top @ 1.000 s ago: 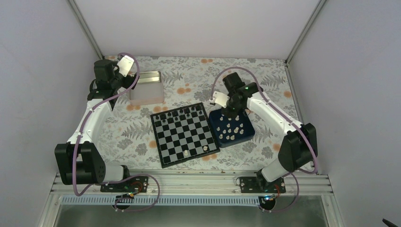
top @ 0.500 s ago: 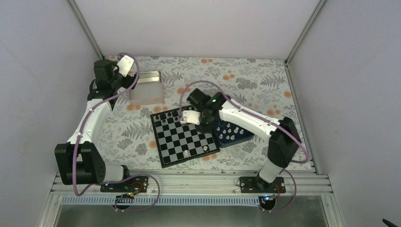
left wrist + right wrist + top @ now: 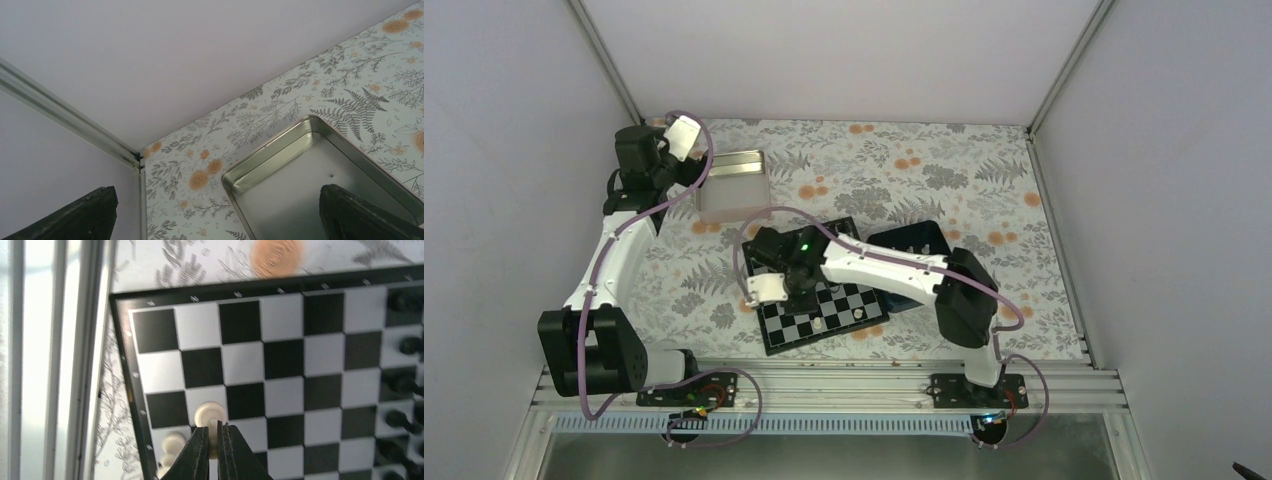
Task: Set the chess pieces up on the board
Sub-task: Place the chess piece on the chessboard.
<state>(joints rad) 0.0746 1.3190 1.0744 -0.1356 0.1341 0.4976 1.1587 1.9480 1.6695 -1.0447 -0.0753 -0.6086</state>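
**Fingers of right gripper closed on white chess piece**

The piece is at lower centre of the wrist frame, over the board near its left border. Further white pieces stand at lower left. The left gripper fingers are spread wide above the tin at lower right.

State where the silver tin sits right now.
In the top view, the silver tin sits far left on the table, beyond the far-left corner of the board, apart from it.
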